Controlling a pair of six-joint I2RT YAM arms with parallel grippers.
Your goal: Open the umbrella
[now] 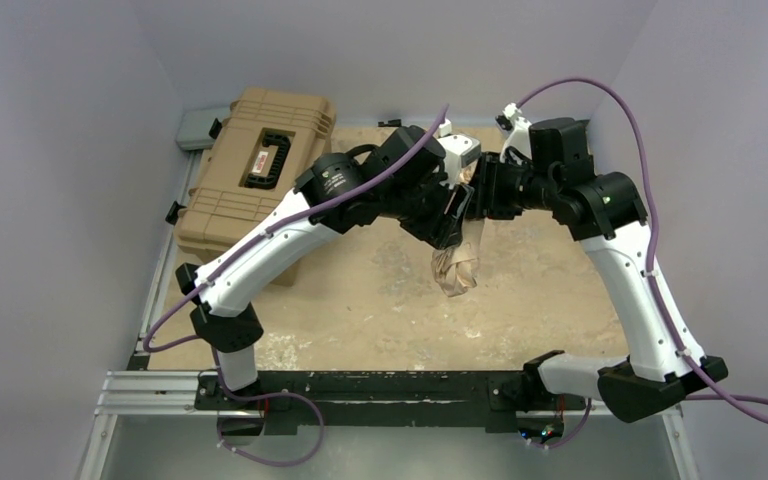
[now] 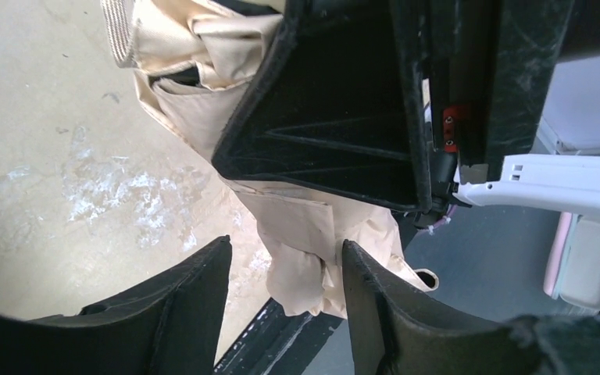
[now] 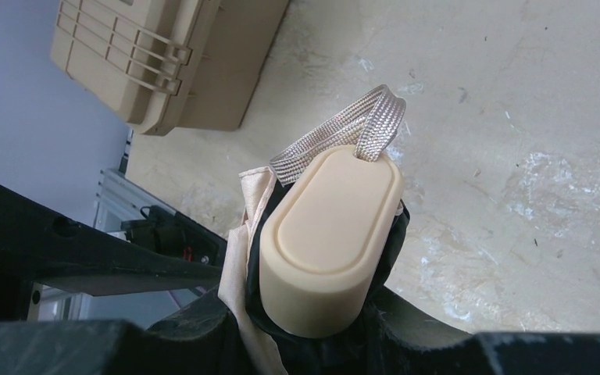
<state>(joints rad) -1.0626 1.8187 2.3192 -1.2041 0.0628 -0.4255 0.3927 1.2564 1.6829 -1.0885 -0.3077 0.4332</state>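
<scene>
The umbrella (image 1: 457, 262) is folded, and its pale beige cloth hangs down between the two arms above the table's middle. My right gripper (image 3: 320, 312) is shut on its beige handle (image 3: 328, 234), black cloth bunched round the base; a woven wrist strap (image 3: 336, 141) loops off the handle's top. My left gripper (image 2: 283, 246) is open around the lower cloth bundle (image 2: 305, 258). The cloth touches the right finger (image 2: 367, 289), while a gap separates it from the left finger (image 2: 195, 289). In the top view both grippers meet at the umbrella's upper end. Its shaft is hidden.
A tan ribbed hard case (image 1: 257, 170) with a black handle lies at the back left, also in the right wrist view (image 3: 156, 55). Pale walls close in on both sides. A black base rail (image 1: 360, 385) runs along the near edge. The right gripper's black body (image 2: 344, 117) fills the upper left wrist view.
</scene>
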